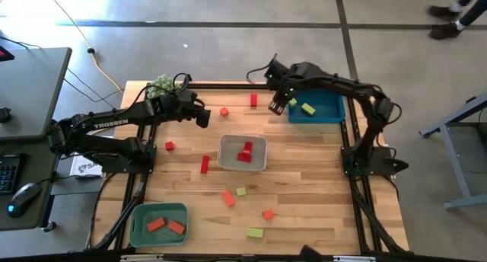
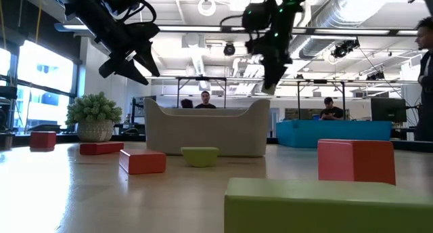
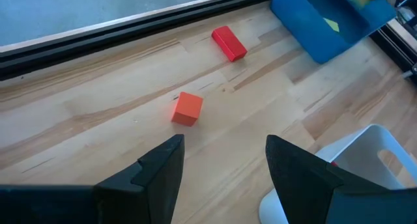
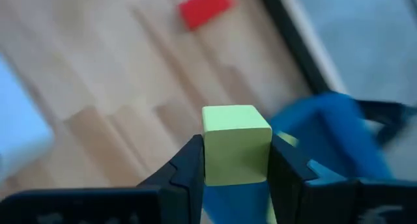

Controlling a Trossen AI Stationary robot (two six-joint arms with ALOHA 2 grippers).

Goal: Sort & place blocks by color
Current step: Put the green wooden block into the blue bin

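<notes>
Right of centre in the top of the high view, the right gripper pinches a yellow-green cube across flat sides beside the blue tray (probably light, rigid, slip-prone), while the left gripper gapes empty above a red cube.

Yellow-green block in front, red block behind, grey tray beyond.

1. High view looks straight down on the whole pale wooden table.
2. Low view sits at tabletop height, facing the room — both show the white rectangular plastic tray.
3. Wrist views look down close — both catch the blue plastic tray.
</notes>
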